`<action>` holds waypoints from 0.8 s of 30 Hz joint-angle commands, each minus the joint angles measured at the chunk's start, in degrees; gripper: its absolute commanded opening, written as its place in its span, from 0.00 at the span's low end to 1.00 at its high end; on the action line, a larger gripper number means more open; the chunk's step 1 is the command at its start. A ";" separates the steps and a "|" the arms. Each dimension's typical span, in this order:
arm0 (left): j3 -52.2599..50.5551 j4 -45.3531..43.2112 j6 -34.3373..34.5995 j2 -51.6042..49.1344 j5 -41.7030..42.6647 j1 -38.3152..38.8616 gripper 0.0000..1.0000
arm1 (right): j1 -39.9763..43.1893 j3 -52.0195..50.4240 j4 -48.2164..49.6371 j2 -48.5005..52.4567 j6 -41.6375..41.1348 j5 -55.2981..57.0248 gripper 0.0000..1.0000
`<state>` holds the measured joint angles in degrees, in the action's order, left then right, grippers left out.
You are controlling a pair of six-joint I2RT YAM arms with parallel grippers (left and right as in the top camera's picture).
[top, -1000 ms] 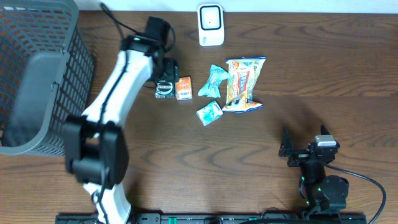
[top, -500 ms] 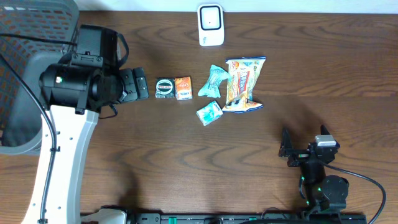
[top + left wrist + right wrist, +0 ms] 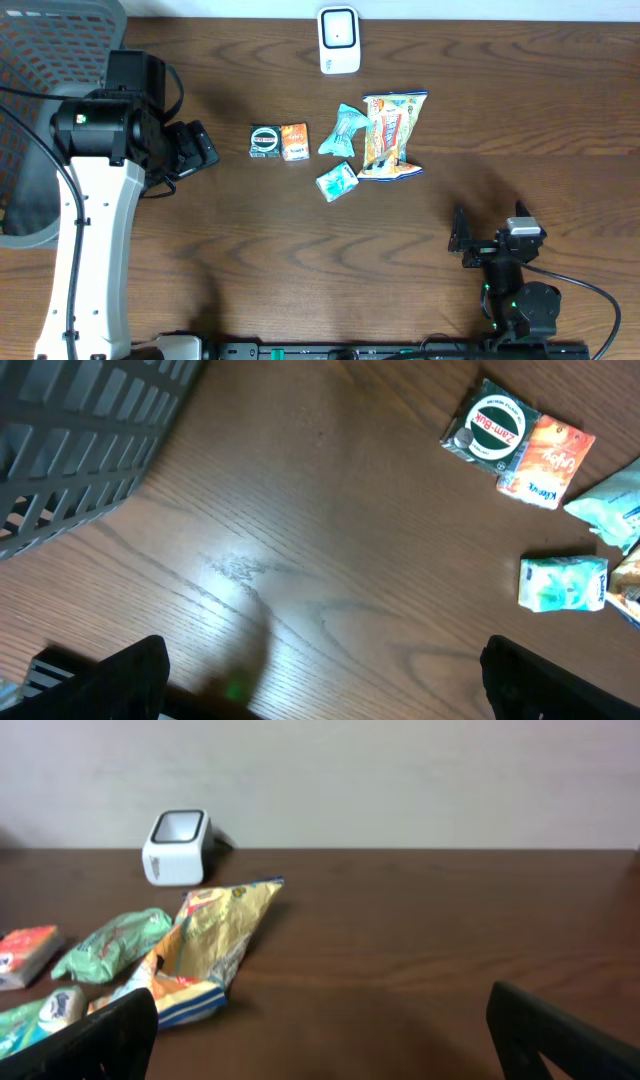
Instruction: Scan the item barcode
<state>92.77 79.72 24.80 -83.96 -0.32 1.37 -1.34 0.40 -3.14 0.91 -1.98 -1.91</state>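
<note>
Left claw (image 3: 195,148): wide, nothing between the fingers, hanging over bare counter (image 3: 500,100) between the basket (image 3: 60,100) and the goods; right claw (image 3: 470,240): wide too, empty, parked at the near edge well apart from everything

Goods lie loose mid-counter, in front of the scanner (image 3: 339,40): square box (image 3: 265,141) touching an orange box (image 3: 295,141); green packet (image 3: 342,128) and tissue pack (image 3: 337,182) just beside; snack bag (image 3: 392,135) furthest right; none is held, none is at the scanner

Risks, as judged:
- the two boxes touch, so a finger coming down for one will likely shove or drag the other
- no barcode shows on any upward face; an item lifted as it lies may meet the scanner blank side first and need turning
- the bag is crinkly and slack; it could fold over its code or slip from a pinch
- packet, pack and bag crowd together; little room for a finger between them

Views:
- left wrist: label print on both boxes readable, basket mesh at upper left; no scanner in frame
- right wrist: scanner stands near the back wall (image 3: 400,770), dark window slanted upward; bag lies puffed, not flat; square box out of frame
- overhead: only view with both arms and the whole layout
</note>
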 commanded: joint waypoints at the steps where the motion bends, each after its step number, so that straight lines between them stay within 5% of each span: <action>1: -0.37 0.37 1.44 -0.37 -0.20 -0.02 0.98 | 0.17 -0.04 4.37 -0.04 -3.04 -2.67 0.99; 6: -0.37 0.37 1.46 -0.37 -0.20 -0.02 0.98 | 0.17 -0.04 12.76 -0.04 -13.86 -18.25 0.99; 14: -0.37 0.37 1.46 -0.37 -0.20 0.00 0.98 | 0.17 -0.04 32.76 -0.04 -23.56 -18.56 0.99; 19: -0.37 0.37 1.46 -0.37 -0.20 0.00 0.98 | 0.17 0.33 47.56 0.00 -23.63 -15.85 0.99; 24: -0.37 0.37 1.46 -0.37 -0.20 0.00 0.98 | 0.17 5.92 44.44 2.60 -17.31 -12.98 0.99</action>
<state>92.47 79.72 25.71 -83.96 -0.16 1.39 -1.34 1.87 43.42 1.32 -23.07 -17.69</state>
